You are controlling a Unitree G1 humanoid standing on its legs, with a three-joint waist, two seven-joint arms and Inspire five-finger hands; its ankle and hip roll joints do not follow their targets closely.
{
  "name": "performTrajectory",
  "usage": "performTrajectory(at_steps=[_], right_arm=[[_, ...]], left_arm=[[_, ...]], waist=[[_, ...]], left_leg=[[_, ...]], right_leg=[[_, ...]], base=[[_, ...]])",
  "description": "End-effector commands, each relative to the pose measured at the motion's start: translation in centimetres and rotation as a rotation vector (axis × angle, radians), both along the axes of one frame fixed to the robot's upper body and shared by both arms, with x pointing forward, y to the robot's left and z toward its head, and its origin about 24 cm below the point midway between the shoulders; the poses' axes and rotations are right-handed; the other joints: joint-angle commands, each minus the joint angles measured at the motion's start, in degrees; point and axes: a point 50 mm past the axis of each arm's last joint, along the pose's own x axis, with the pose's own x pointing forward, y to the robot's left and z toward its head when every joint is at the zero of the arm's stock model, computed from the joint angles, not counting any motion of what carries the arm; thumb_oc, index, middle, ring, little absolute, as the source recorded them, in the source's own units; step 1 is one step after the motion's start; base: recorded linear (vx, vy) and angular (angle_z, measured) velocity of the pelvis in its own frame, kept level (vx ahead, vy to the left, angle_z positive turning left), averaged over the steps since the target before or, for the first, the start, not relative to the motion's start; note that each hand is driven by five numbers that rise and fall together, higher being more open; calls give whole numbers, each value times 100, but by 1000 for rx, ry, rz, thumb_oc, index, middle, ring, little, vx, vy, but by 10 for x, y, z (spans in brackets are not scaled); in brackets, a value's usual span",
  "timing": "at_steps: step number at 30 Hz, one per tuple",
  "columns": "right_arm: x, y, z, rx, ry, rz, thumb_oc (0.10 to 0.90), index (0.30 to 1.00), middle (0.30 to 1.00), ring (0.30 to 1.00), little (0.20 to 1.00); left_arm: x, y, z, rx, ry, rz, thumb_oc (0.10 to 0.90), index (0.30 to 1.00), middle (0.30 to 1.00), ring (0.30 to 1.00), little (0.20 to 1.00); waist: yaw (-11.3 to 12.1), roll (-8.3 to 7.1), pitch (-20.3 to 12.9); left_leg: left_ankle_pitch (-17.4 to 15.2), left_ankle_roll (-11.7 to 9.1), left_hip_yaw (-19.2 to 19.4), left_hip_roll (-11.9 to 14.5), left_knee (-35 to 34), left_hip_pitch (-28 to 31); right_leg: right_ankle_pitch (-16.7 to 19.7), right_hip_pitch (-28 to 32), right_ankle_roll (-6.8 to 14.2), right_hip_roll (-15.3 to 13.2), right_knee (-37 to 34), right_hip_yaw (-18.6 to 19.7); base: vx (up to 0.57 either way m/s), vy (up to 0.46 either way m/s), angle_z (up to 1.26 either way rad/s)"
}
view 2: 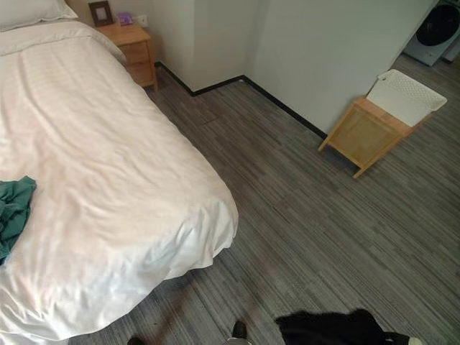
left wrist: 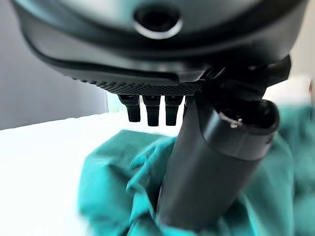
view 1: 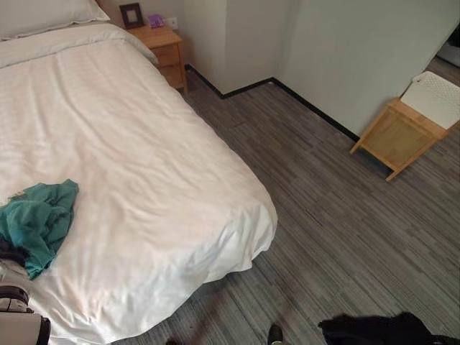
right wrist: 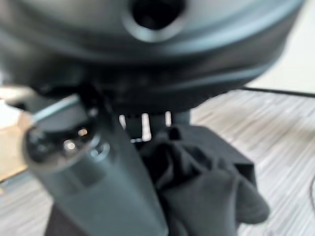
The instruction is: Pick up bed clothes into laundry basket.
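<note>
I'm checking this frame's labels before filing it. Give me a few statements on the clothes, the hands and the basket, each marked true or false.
1. A teal garment lies on the white bed. True.
2. The left hand holds nothing. False: its thumb and fingers are closed on the teal garment.
3. The right hand grips a dark garment. True.
4. The dark garment is already in the laundry basket. False: it is with the right hand above the grey floor; the white basket sits apart on a wooden stand by the wall.
5. A nightstand stands beside the bed's head. True.
</note>
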Motion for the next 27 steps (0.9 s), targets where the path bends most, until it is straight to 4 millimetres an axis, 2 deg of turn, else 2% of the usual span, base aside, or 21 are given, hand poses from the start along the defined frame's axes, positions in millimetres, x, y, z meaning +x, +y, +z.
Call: performTrajectory(at_steps=[1, 2, 3, 4, 5, 6, 7, 8, 10, 12, 13, 15, 16, 17, 19, 21, 22, 23, 24, 26, 27], right_arm=[[38, -41, 65, -178, -228, 34, 400, 300, 300, 300, 300], [46, -38, 70, -181, -269, 65, 400, 300, 300, 300, 300], [46, -38, 71, -182, -269, 65, 400, 300, 300, 300, 300], [60, -31, 77, -188, -315, 122, 400, 300, 300, 300, 300], [60, -30, 76, -187, -315, 121, 400, 300, 300, 300, 300], [66, -28, 81, -199, -335, 147, 400, 300, 300, 300, 300], [81, -19, 87, -209, -373, 210, 400, 300, 300, 300, 300], [88, -13, 90, -216, -397, 245, 400, 300, 300, 300, 300], [98, 0, 93, -204, -451, 291, 400, 300, 300, 300, 300], [105, 12, 92, -175, -488, 327, 400, 300, 300, 300, 300], [113, 28, 89, -166, -512, 377, 400, 300, 300, 300, 300], [128, 52, 93, -158, -561, 463, 400, 300, 300, 300, 300], [128, 53, 92, -158, -559, 467, 400, 300, 300, 300, 300], [140, 68, 96, -157, -585, 533, 400, 300, 300, 300, 300], [150, 81, 103, -176, -598, 611, 400, 300, 300, 300, 300], [155, 91, 107, -186, -609, 667, 400, 300, 300, 300, 300], [155, 91, 107, -188, -607, 671, 400, 300, 300, 300, 300], [159, 99, 111, -198, -630, 705, 400, 300, 300, 300, 300], [158, 99, 111, -200, -627, 707, 400, 300, 300, 300, 300], [163, 118, 122, -228, -666, 825, 400, 300, 300, 300, 300], [167, 129, 133, -245, -712, 881, 400, 300, 300, 300, 300]], left_arm=[[-8, -7, -20, -116, 2, 54, 400, 300, 300, 300, 300], [-9, -14, -31, -164, -4, 44, 400, 300, 300, 300, 300], [-9, -14, -32, -166, -5, 44, 400, 300, 300, 300, 300], [6, -20, -27, -165, -53, -23, 400, 300, 300, 300, 300], [7, -20, -27, -165, -53, -24, 400, 300, 300, 300, 300], [17, -23, -21, -148, -90, -65, 400, 300, 300, 300, 300], [51, -37, 1, -98, -220, -203, 400, 300, 300, 300, 300], [75, -52, 21, -51, -319, -307, 400, 300, 300, 300, 300], [103, -89, 55, -10, -508, -531, 400, 300, 300, 300, 300], [104, -118, 70, -25, -638, -677, 400, 300, 300, 300, 300], [103, -133, 73, -33, -690, -741, 400, 300, 300, 300, 300], [91, -148, 85, -14, -779, -823, 400, 300, 300, 300, 300], [88, -147, 85, -13, -778, -821, 400, 300, 300, 300, 300], [84, -163, 95, -14, -868, -886, 400, 300, 300, 300, 300], [75, -175, 101, -34, -940, -931, 400, 300, 300, 300, 300], [69, -185, 102, -66, -998, -953, 400, 300, 300, 300, 300], [67, -185, 101, -67, -999, -949, 400, 300, 300, 300, 300], [63, -199, 96, -133, -1041, -973, 400, 300, 300, 300, 300], [62, -199, 95, -136, -1040, -971, 400, 300, 300, 300, 300], [54, -219, 79, -282, -1081, -984, 400, 300, 300, 300, 300], [54, -228, 69, -387, -1122, -956, 400, 300, 300, 300, 300]], waist=[[78, 139, 71], [47, 154, 114], [51, 170, 106], [139, 207, 132], [138, 209, 127], [205, 223, 147], [397, 248, 225], [480, 253, 268], [686, 218, 373], [838, 166, 362], [940, 187, 353], [1185, 187, 256], [1189, 186, 251], [1451, 194, 186], [1647, 209, 159], [1692, 279, 162], [1703, 325, 165], [1687, 422, 207], [1688, 471, 210], [1569, 620, 325], [1663, 714, 480]], left_leg=[[-607, -307, -391, 226, 55, 407], [-510, -306, -252, 273, 54, 363], [-545, -319, -266, 284, 65, 364], [-442, -347, -89, 450, 85, 265], [-437, -348, -95, 455, 85, 256], [-390, -355, -66, 509, 94, 206], [-315, -341, -4, 605, 111, 151], [-280, -317, 33, 671, 121, 138], [-249, -263, 55, 764, 139, 112], [-172, -244, 153, 853, 156, 110], [-144, -228, 178, 885, 163, 90], [-30, -240, 297, 1056, 180, 68], [-22, -246, 319, 1061, 178, 83], [146, -295, 428, 1276, 203, 27], [396, -442, 539, 1530, 215, 78], [633, -600, 715, 1780, 226, 211], [679, -651, 741, 1845, 223, 259], [908, -797, 775, 2109, 279, 290], [926, -806, 776, 2160, 283, 308], [1234, -889, 782, 2654, 520, 407], [1463, -889, 108, 2781, 1179, 319]], right_leg=[[880, 168, 597, -374, 125, -166], [957, 96, 597, -444, 126, -345], [955, 102, 597, -432, 114, -335], [1107, 56, 597, -546, 130, -753], [1116, 56, 597, -539, 121, -762], [1123, 76, 597, -582, 156, -1006], [961, 139, 597, -696, 299, -1429], [815, 210, 597, -748, 395, -1596], [486, 385, 597, -813, 652, -1631], [436, 547, 597, -844, 791, -1536], [433, 636, 597, -872, 825, -1529], [564, 809, 597, -989, 875, -1534], [577, 802, 597, -984, 865, -1511], [688, 946, 597, -1136, 817, -1643], [670, 1019, 597, -1150, 684, -1639], [236, 1010, 597, -1015, 567, -1652], [174, 1025, 597, -959, 578, -1627], [-304, 1014, 597, -791, 467, -1642], [-333, 1023, 597, -748, 483, -1633], [-688, 1040, 427, -381, 193, -1517], [-857, 1130, 286, -148, 9, -1312]], base=[[-80, 16, -13], [-68, 19, -8], [-151, -58, -14], [-73, -57, -29], [-126, -88, -54], [-132, -59, -56], [-194, -93, -37], [-223, -100, -11], [-200, -114, 2], [-221, -149, 9], [-245, -211, 3], [-185, -205, -4], [-222, -300, -22], [-225, -335, -51], [-226, -376, -80], [-147, -309, -61], [-179, -352, -78], [-99, -221, -81], [-247, -463, -52], [-141, -467, -58], [1, -295, -125]])
